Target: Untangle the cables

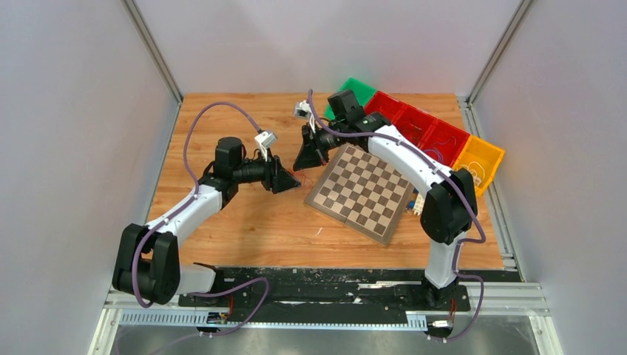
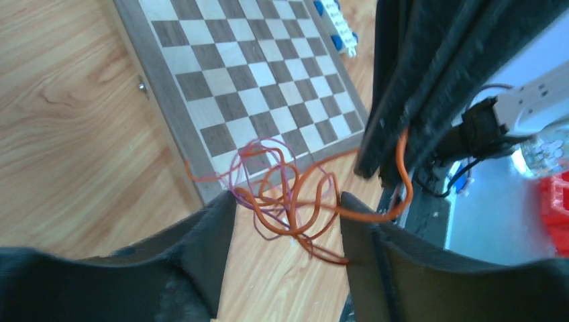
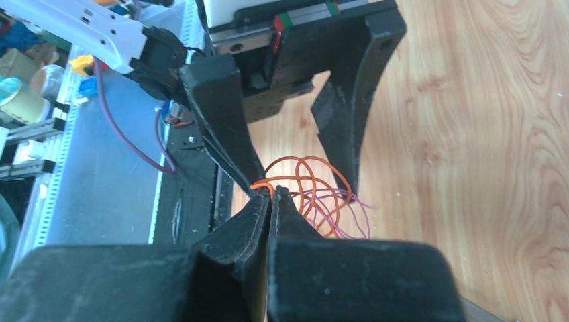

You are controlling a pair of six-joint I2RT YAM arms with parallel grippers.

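Left wrist view: cables (image 2: 282, 194), a loose orange and purple tangle, at the corner of the chessboard (image 2: 228, 74) over the wooden table (image 2: 67, 134), between the widely parted fingers of the left gripper (image 2: 287, 204); right wrist view: right gripper (image 3: 270, 194) pinched closed on one orange strand.

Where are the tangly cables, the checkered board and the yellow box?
cables (image 2: 285, 201): left wrist view, middle of the tangle.
checkered board (image 1: 362, 194): top external view, bare centre squares.
yellow box (image 1: 494, 168): top external view, its right rim.
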